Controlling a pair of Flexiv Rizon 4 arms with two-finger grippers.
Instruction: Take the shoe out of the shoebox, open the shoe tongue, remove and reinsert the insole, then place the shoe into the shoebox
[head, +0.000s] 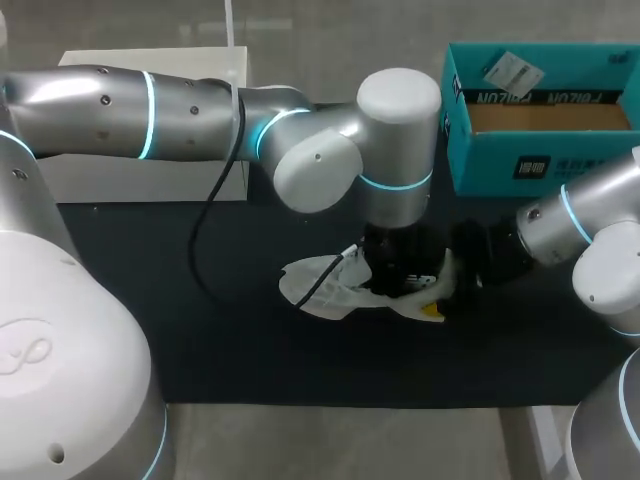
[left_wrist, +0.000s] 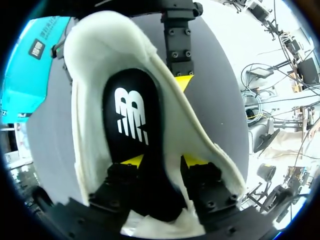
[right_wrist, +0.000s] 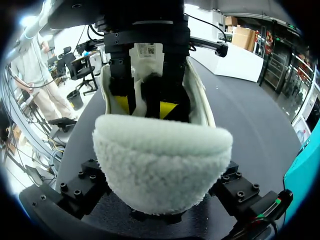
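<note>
Seemingly mid insole removal, the shoe (head: 325, 285) lies on the mat (head: 250, 340), its heel clamped by the right gripper (head: 438, 290), while the left gripper (left_wrist: 162, 161) pinches the insole (left_wrist: 131, 115), which next needs lifting clear.

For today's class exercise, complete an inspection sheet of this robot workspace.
Surface: black table top, nothing wrong seen.
Job's things: white shoe mid-table, black insole inside it; open teal shoebox at the far right.
Clutter: white box at the far left; paper tag in the shoebox.
Grippers: left gripper shut on the insole; right gripper shut on the shoe's end.
Cables: black cable hangs from the left arm.
Surroundings: busy lab with a person, office chairs and equipment.
</note>
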